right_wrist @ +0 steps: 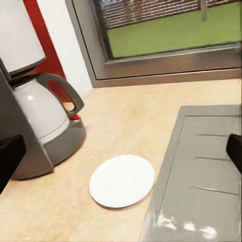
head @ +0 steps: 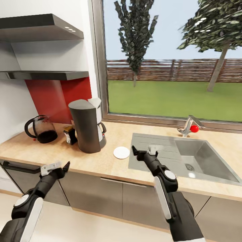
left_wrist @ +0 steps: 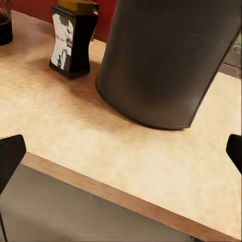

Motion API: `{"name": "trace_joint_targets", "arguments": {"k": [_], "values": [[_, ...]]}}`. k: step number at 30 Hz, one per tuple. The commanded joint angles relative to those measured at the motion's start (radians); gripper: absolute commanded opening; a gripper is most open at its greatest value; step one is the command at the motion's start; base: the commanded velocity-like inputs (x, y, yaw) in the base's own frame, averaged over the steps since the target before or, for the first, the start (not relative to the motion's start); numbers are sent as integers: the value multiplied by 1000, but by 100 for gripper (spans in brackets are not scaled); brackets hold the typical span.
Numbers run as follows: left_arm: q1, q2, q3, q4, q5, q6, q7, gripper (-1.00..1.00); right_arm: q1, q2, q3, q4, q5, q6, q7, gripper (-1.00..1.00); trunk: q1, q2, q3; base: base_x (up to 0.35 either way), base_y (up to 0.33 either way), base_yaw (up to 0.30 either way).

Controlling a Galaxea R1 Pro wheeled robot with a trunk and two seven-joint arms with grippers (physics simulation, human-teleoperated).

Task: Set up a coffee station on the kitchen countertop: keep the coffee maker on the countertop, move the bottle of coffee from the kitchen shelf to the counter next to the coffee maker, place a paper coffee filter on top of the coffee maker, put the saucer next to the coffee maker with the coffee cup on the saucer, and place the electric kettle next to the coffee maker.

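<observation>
The coffee maker (head: 86, 129) stands on the kitchen countertop (head: 111, 164), and no paper coffee filter (head: 95, 102) rests on its lid. The bottle of coffee (head: 70, 134) (left_wrist: 73, 40) stands just to its left. Further left stands the electric kettle (head: 42, 129). The white saucer (head: 121, 152) (right_wrist: 122, 180) lies bare to the right of the machine (right_wrist: 30, 121). The coffee cup is out of view. My left gripper (head: 58, 166) hangs open before the counter's front edge. My right gripper (head: 144, 149) is open, just right of the saucer, over the sink's drainer.
The inset steel sink (head: 158, 161) with its tap (head: 190, 127) takes up the counter's right half. The thin kitchen shelf (head: 47, 75) hangs above the kettle, under a thicker dark wedge slab (head: 40, 27). A window runs behind the counter. Grey cabinet fronts (head: 101, 193) are below.
</observation>
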Motion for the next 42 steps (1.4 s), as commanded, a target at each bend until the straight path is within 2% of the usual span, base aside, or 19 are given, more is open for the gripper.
{"name": "trace_joint_targets", "arguments": {"k": [1, 4, 6, 9, 11, 13, 14, 15, 16, 17, 21, 24, 26, 30, 34, 37, 42], "values": [[-22, 3, 21, -1, 40, 54, -35, 100, -26, 0, -21, -1, -12, 42, 2, 100, 1, -2, -2, 0, 0, 0], [-58, 20, 54, -1, 91, 154, -84, 100, -65, 0, -48, 0, -16, 116, 4, 100, 1, -2, -2, 0, 0, 0], [-86, 46, 71, 0, 131, 242, -117, 100, -88, 0, -59, 0, -19, 187, 5, 100, 1, -2, -2, 0, 0, 0], [-107, 65, 79, 0, 179, 307, -147, 100, -98, 0, -64, -1, -23, 239, 7, 100, 1, -2, -2, 0, 0, 0], [-119, 81, 81, 0, 227, 351, -165, 100, -102, 0, -65, -1, -32, 264, 8, 100, 1, -2, -2, 0, 0, 0], [-127, 107, 83, 0, 304, 419, -177, 100, -104, 0, -66, -1, -64, 287, 10, 100, 1, -2, -2, 0, 0, 0], [-128, 113, 83, 1, 324, 438, -178, 100, -104, 0, -66, -1, -76, 294, 12, 100, 1, -2, -2, 0, 0, 0], [-129, 123, 84, 2, 365, 478, -180, 100, -104, 0, -66, -1, -101, 311, 14, 100, 1, -2, -2, 0, 0, 0], [-130, 127, 84, 3, 383, 498, -181, 100, -104, 0, -67, -1, -114, 322, 15, 100, 1, -2, -2, 0, 0, 0], [-130, 132, 84, 4, 417, 536, -182, 100, -105, 0, -67, -1, -139, 349, 17, 100, 1, -2, -2, 0, 0, 0], [-121, 137, 85, 9, 475, 614, -184, 100, -105, 0, -68, 0, -197, 447, 19, 100, 1, -2, -2, 0, 0, 0], [-118, 136, 82, 11, 489, 629, -186, 100, -105, 0, -68, 0, -209, 473, 19, 100, 1, -2, -2, 0, 0, 0], [-116, 135, 78, 12, 520, 648, -188, 100, -105, 0, -68, 1, -214, 485, 19, 100, 1, -2, -2, 0, 0, 0], [-116, 133, 73, 13, 627, 675, -189, 100, -105, 0, -67, 1, -217, 493, 19, 100, 1, -2, -2, 0, 0, 0], [-116, 133, 71, 14, 668, 679, -190, 100, -105, 0, -67, 1, -218, 495, 19, 100, 1, -2, -2, 0, 0, 0], [-112, 132, 71, 14, 680, 679, -190, 100, -105, 0, -64, 1, -217, 496, 19, 100, 1, -2, -2, 87, -53, 0], [-96, 127, 71, 15, 678, 679, -190, 100, -105, 0, -66, 2, -214, 519, 18, 100, 1, -2, -2, 234, -168, 0]]}}
